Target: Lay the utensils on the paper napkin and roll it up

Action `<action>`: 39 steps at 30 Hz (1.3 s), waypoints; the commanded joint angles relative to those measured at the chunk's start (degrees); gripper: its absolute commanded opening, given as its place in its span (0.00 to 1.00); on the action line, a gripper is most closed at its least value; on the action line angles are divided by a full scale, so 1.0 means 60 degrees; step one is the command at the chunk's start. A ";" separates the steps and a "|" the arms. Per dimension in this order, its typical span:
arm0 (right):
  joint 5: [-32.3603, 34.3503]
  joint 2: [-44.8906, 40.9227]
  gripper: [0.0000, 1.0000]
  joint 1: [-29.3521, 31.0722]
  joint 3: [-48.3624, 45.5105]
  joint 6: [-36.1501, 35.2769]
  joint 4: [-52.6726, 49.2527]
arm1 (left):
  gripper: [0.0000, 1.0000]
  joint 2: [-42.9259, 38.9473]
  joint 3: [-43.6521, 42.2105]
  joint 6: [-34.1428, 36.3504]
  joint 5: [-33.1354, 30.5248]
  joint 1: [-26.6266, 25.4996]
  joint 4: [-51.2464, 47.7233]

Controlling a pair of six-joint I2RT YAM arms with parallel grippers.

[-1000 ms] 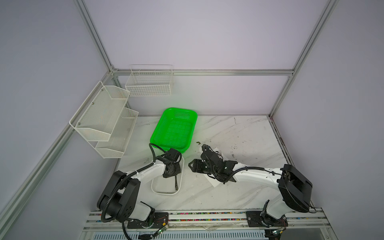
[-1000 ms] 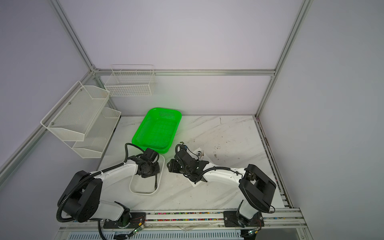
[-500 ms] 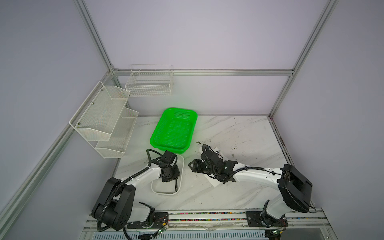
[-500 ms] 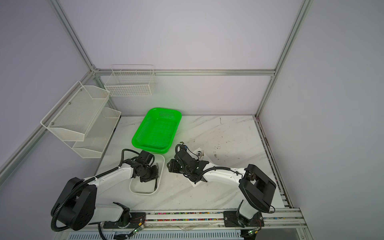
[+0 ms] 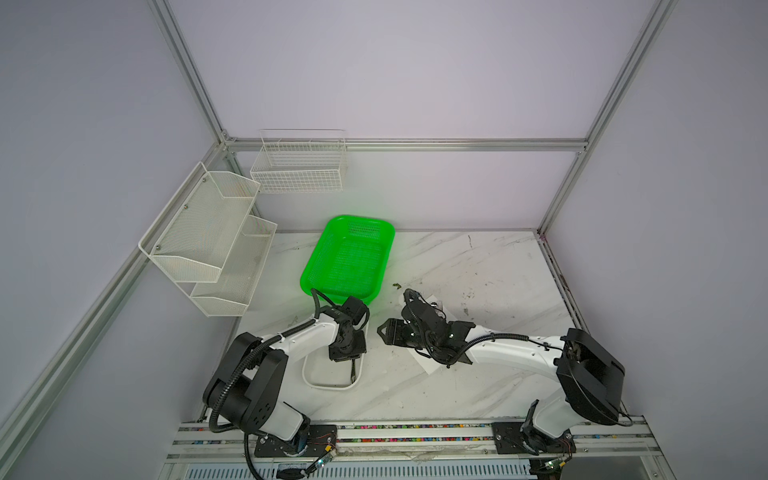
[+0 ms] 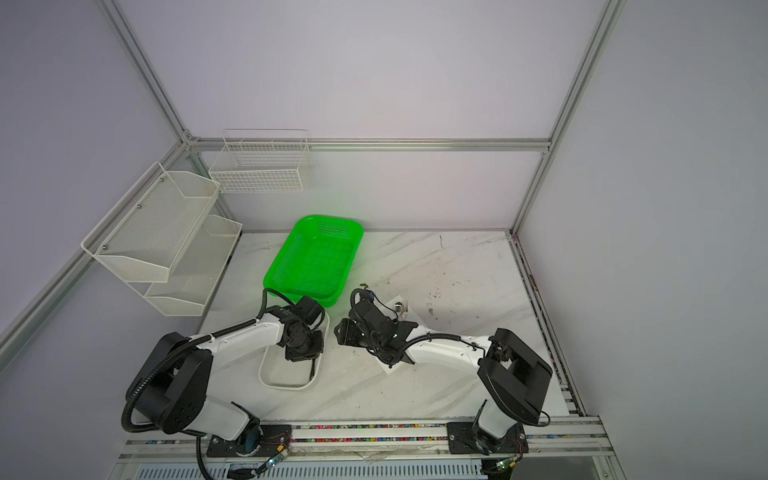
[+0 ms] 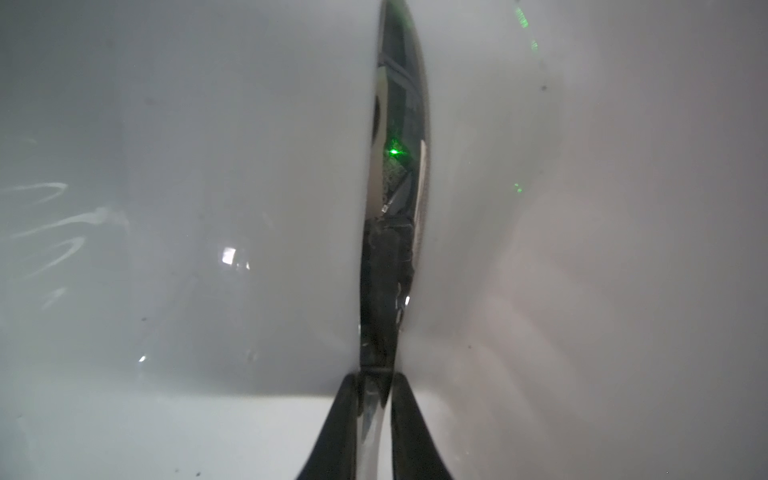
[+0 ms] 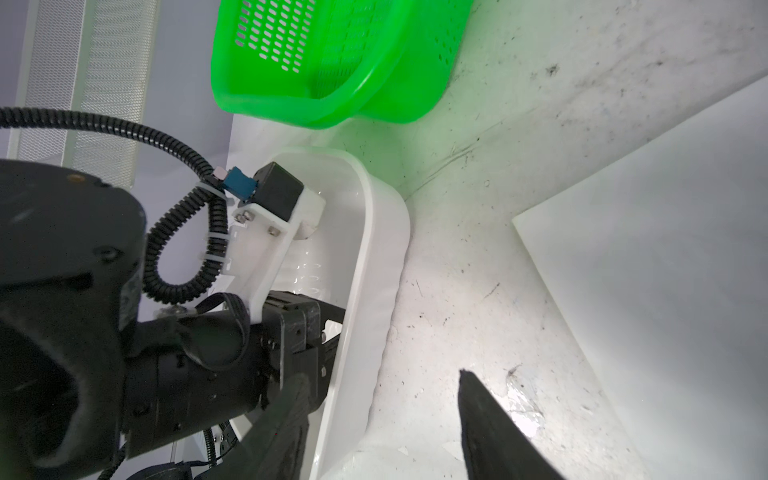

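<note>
My left gripper [image 5: 350, 360] [image 6: 305, 359] [image 7: 376, 380] reaches down into the white tray [image 5: 328, 384] [image 6: 282, 384] [image 8: 386, 257]. It is shut on the handle of a slim shiny silver utensil [image 7: 399, 166] [image 5: 353, 372] that lies along the tray's right wall. The paper napkin [image 8: 665, 270] [image 5: 424, 361] [image 6: 384, 365] lies flat on the table to the right, mostly hidden under my right arm in both top views. A small bit of silver [image 6: 400, 306] shows at its far corner. My right gripper [image 5: 384, 332] [image 6: 340, 332] [image 8: 382, 399] hangs open and empty between tray and napkin.
A green plastic basket [image 5: 349, 257] [image 6: 311, 257] [image 8: 332, 62] stands just behind the tray. White mesh shelves [image 5: 208, 237] hang on the left wall and a wire basket [image 5: 299, 162] on the back wall. The marble table [image 5: 478, 266] is scuffed at the right.
My left gripper has sunk a little lower into the tray, toward its near end. The right arm has not moved.
</note>
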 commanded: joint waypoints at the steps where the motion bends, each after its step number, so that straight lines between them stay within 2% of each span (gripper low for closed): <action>1: 0.0154 -0.0138 0.59 -0.0070 0.0029 0.0146 -0.0260 | 0.13 0.1061 -0.0595 0.0130 -0.0065 -0.0260 -0.0853; 6: 0.0164 -0.0187 0.60 -0.0108 -0.0045 0.0157 -0.0245 | 0.06 0.1182 -0.0422 0.0152 -0.0537 -0.0298 -0.0971; 10: 0.0139 -0.0174 0.60 -0.0097 -0.0001 0.0161 -0.0232 | 0.05 0.0583 -0.0018 0.0173 -0.1044 -0.0222 -0.1407; 16: 0.0135 -0.0174 0.59 -0.0108 -0.0043 0.0175 -0.0215 | 0.06 -0.0363 0.0236 0.0340 -0.1291 0.0482 -0.1450; 21: 0.0054 -0.0107 0.59 -0.0107 0.0068 0.0142 -0.0273 | 0.07 -0.0236 0.0307 0.0582 -0.1264 0.1062 -0.1116; 29: 0.0069 -0.0122 0.60 -0.0108 -0.0029 0.0138 -0.0198 | 0.15 0.0102 -0.0026 0.0614 -0.0729 0.1094 -0.0936; 32: 0.0068 -0.0149 0.60 -0.0108 -0.0001 0.0139 -0.0230 | 0.21 0.0116 -0.0044 0.0598 -0.0393 0.1079 -0.1275; 39: 0.0040 -0.0111 0.60 -0.0099 0.0044 0.0131 -0.0262 | 0.22 0.0400 -0.0257 0.0275 0.0004 0.1010 -0.1224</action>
